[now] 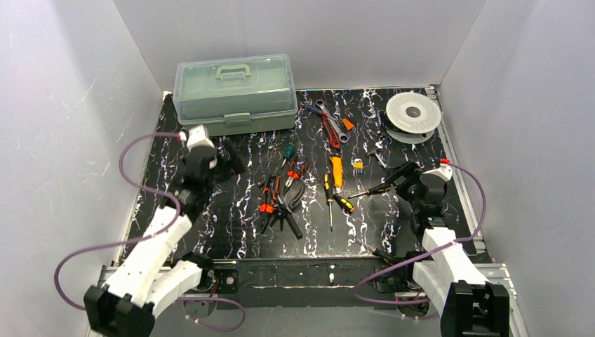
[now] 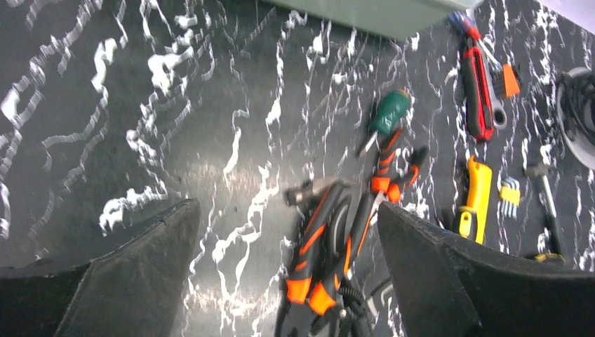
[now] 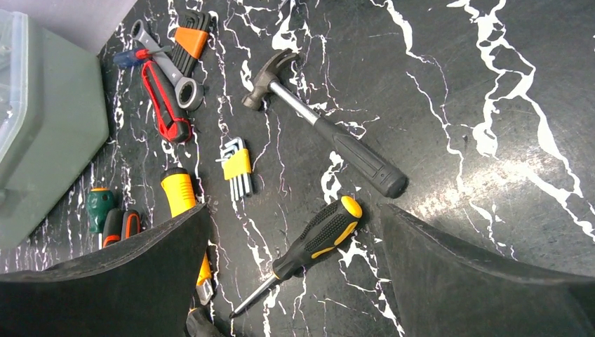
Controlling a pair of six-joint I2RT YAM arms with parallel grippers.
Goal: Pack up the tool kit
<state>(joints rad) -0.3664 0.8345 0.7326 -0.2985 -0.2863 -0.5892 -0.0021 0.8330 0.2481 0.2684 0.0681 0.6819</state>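
L tool [image 2: 284, 207], R tool [image 3: 291, 207] agape over black veined table [image 1: 210, 225] — grey walls [image 1: 63, 105].

L arm [image 1: 156, 247] & R arm [image 1: 449, 258]: white shells, black joints/bases, purple cable [image 1: 121, 167] looped on each. L gripper [image 2: 289, 281] & R gripper [image 3: 291, 281]: black matte wedge fingers [image 2: 133, 274].

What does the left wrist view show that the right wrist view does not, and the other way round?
Only the left wrist view: the spool at its right edge, and most of the pile of pliers.
Only the right wrist view: the hammer and the screwdriver at full length; the left wrist view catches most of the hammer and a small part of the screwdriver.
Both: the tool kit, red knife, wrenches, hex keys, yellow knife and green handle.
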